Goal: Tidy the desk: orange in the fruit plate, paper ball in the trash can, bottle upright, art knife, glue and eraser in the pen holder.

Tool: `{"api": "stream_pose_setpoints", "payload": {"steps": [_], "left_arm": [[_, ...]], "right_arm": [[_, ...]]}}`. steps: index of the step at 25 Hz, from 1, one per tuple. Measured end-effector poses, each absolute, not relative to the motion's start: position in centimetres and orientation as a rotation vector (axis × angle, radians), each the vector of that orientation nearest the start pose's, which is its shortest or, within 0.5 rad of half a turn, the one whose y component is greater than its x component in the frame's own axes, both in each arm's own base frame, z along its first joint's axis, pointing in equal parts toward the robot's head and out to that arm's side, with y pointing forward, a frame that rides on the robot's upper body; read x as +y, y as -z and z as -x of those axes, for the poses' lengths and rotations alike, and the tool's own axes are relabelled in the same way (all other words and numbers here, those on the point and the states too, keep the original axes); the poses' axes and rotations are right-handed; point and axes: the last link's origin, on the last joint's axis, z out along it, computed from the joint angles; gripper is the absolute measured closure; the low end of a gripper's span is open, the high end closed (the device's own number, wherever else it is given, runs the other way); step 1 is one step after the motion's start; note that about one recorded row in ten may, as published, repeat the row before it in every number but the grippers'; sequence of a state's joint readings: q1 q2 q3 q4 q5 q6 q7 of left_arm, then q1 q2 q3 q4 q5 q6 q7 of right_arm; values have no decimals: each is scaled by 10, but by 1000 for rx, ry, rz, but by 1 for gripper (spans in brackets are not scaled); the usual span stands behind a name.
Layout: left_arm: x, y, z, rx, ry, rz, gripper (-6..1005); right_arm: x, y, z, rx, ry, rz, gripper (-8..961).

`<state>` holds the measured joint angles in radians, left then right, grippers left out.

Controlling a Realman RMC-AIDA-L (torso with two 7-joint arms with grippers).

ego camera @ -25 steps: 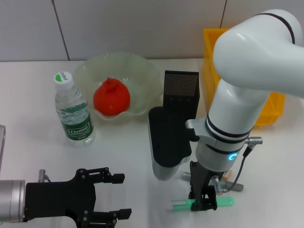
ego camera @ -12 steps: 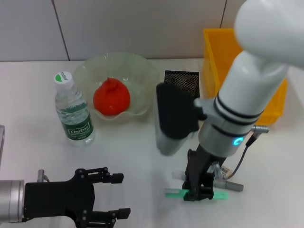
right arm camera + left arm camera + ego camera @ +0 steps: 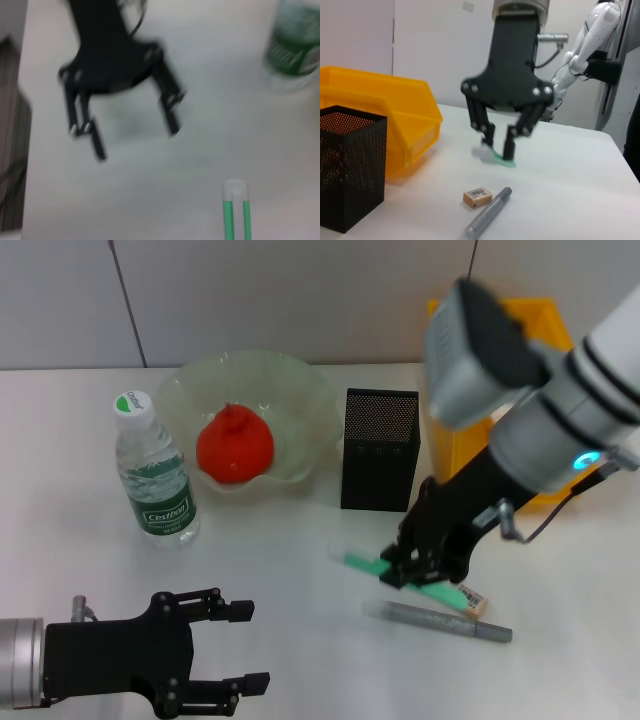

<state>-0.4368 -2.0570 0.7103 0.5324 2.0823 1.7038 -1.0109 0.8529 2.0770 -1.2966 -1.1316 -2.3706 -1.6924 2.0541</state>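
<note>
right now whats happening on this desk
The right claw is shut on a green art knife, holding it in front of the black pen holder. The left claw is open near the front edge of the desk, holding nothing. The orange sits in the fruit plate and the bottle stands upright. The eraser and a grey glue stick lie on the desk, right next to each other.

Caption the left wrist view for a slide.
Right gripper lifts a green art knife off the table, above the eraser and grey glue stick, beside the pen holder and trash can.
</note>
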Motion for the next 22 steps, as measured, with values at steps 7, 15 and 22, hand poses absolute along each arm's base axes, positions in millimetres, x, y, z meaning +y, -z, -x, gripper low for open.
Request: {"api": "stream_pose_setpoints", "payload": {"steps": [7,15,22], "left_arm": [[266,20,291,-323,715,2916,214],[264,22,290,-352,748,2907,214],[262,22,291,-360,760,2910,214]], "right_arm": [[363,-17,-126,325,-29,3047,782],[366,-53,-143,380,-477,2885,771],[384,-59,-163,508,-714,2662,759]]}}
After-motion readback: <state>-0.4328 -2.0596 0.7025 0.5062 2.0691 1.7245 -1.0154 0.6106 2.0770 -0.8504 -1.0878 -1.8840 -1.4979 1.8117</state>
